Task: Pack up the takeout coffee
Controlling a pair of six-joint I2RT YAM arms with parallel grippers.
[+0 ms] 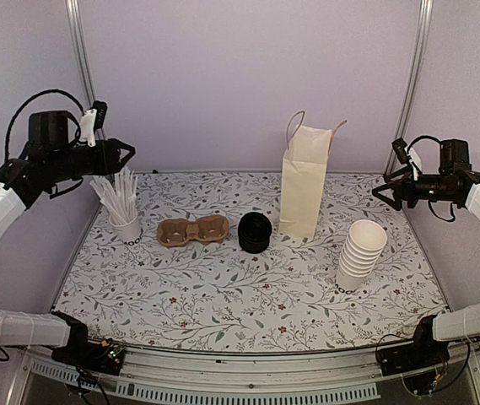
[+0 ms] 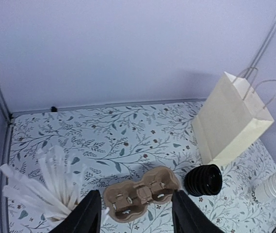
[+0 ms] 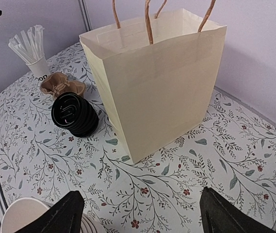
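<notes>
Left pincer (image 1: 126, 152) is held spread with nothing between its fingers, raised well to the left of the paper bag (image 1: 302, 190), above the left edge of the tabletop (image 1: 223, 295). The right pincer (image 1: 380, 192) is likewise spread and empty, raised to the right of the bag beside the right wall.

A broad bare strip of tabletop is seen in front of the bag, toward the arm bases. The bag stands upright close to the back wall, its mouth open and its handles up.

Just left of the bag, with a small gap, a stack of black lids (image 1: 255, 232) stands upright. Farther left a cardboard cup carrier (image 1: 193, 230) is set, and beyond it a cup of stir sticks (image 1: 126, 224) near the left edge. To the right of the bag and nearer the bases, a leaning stack of lidless cups (image 1: 360, 253) stands by the right edge.

The bag's inside and the tabletop behind it are hidden. The takeout coffee cannot be made out in any view, so its place cannot be told.
</notes>
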